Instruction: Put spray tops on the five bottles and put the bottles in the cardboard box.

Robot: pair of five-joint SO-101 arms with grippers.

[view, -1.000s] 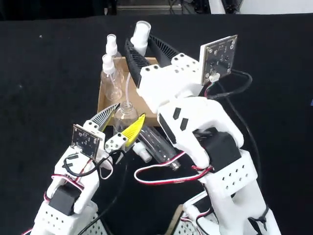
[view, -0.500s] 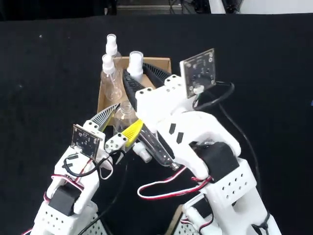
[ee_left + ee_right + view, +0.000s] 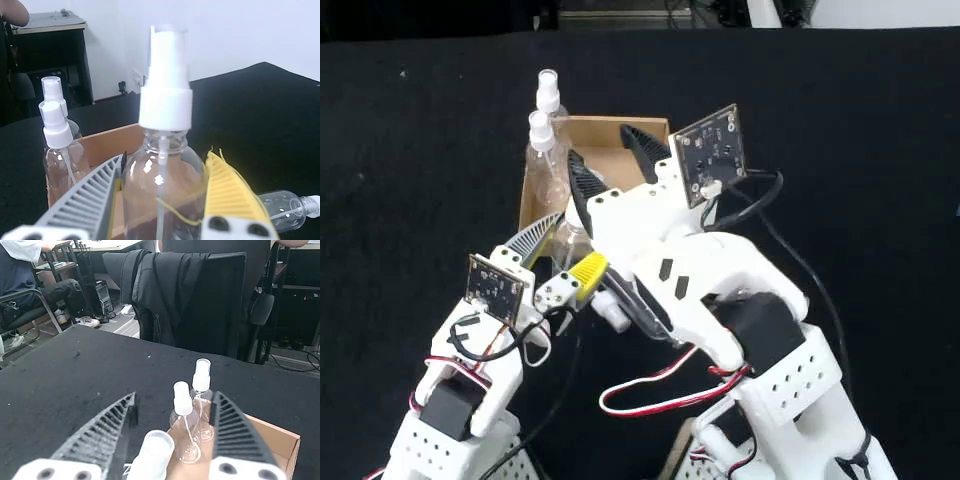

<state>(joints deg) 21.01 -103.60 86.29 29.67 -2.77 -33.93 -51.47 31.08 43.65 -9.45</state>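
Evidently the capping step is in hand, on what looks to be the third bottle. Just outside the near wall of the cardboard box (image 3: pixel 600 128), toward its left end, the left gripper (image 3: pixel 572 245) is clamped on an upright clear bottle (image 3: pixel 162 170). A spray top (image 3: pixel 165 95) sits on the neck with its tube down inside; I cannot tell whether it is fully seated. Inside the box, against its left wall, two capped bottles (image 3: pixel 545 160) stand close together. Over the box's middle the right gripper (image 3: pixel 603 148) hangs with jaws spread wider than the top, gripping nothing. Next, I judge, the top needs pressing or twisting home. The bottle then goes into the box beside those two, which crowd that corner. An uncapped bottle (image 3: pixel 285 212) lies off the box's near side.
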